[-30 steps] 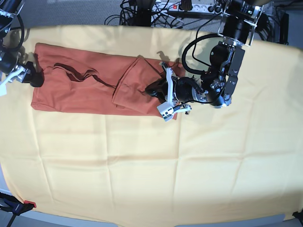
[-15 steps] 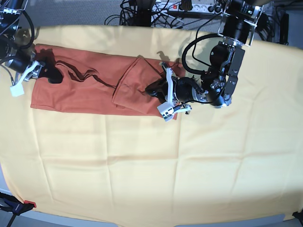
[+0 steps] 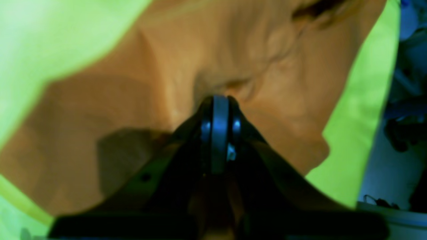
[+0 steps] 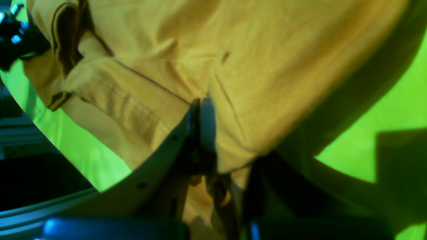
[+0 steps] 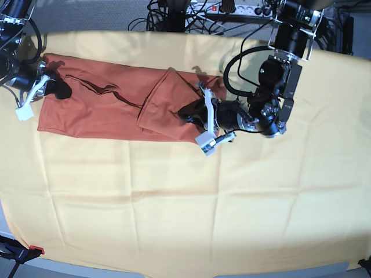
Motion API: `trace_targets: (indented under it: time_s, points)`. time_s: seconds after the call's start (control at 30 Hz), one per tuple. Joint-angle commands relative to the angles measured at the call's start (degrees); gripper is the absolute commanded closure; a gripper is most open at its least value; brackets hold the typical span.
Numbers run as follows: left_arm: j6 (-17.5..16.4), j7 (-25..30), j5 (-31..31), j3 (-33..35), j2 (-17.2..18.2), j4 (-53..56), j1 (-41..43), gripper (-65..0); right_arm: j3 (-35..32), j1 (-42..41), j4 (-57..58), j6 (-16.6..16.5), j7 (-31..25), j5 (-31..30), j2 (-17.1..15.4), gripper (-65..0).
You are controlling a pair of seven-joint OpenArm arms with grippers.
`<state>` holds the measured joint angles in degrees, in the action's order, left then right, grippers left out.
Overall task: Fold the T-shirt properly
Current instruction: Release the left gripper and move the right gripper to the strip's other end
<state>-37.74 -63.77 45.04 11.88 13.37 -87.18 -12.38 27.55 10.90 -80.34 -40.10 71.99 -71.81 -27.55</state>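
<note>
Fingers: left fingers (image 5: 186, 111) shut empty over the T-shirt (image 5: 110, 107) near its folded-over end, right fingers (image 5: 58, 90) clenched on the opposite edge | T-shirt: flat on the yellow cloth (image 5: 185, 197) covering the counter | why: one end gripped, likely for the next fold

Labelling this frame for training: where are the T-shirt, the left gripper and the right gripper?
T-shirt (image 5: 98, 113), base view, flat middle of fabric.
left gripper (image 5: 186, 111), base view, fingertips over shirt.
right gripper (image 5: 57, 90), base view, tips at shirt's edge.
</note>
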Motion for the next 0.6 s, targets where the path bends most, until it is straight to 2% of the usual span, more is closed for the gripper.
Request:
trace_targets:
  time_s: [0.0, 0.13, 0.3, 0.57]
  points:
    - [-0.59, 0.24, 2.60, -1.01, 0.13, -0.90, -2.10, 0.0, 0.63, -0.48, -0.85, 0.10, -0.15, 0.00, -1.20, 0.0]
    - [-1.27, -2.40, 6.73, -5.84, 0.13, -0.90, -4.42, 0.0, 0.63, -0.44, -3.30, 0.10, -0.15, 0.04, -1.20, 0.0]
    - [-1.25, -2.73, 7.58, -13.70, 0.42, -0.87, -4.37, 0.0, 0.63, -0.44, -7.87, 0.10, -0.17, 1.09, -1.20, 0.0]
    - [-1.27, -2.69, 8.44, -15.56, 6.56, -0.83, -1.95, 0.0, 0.63, -0.11, -18.01, 0.10, -0.39, 1.11, -0.76, 0.0]
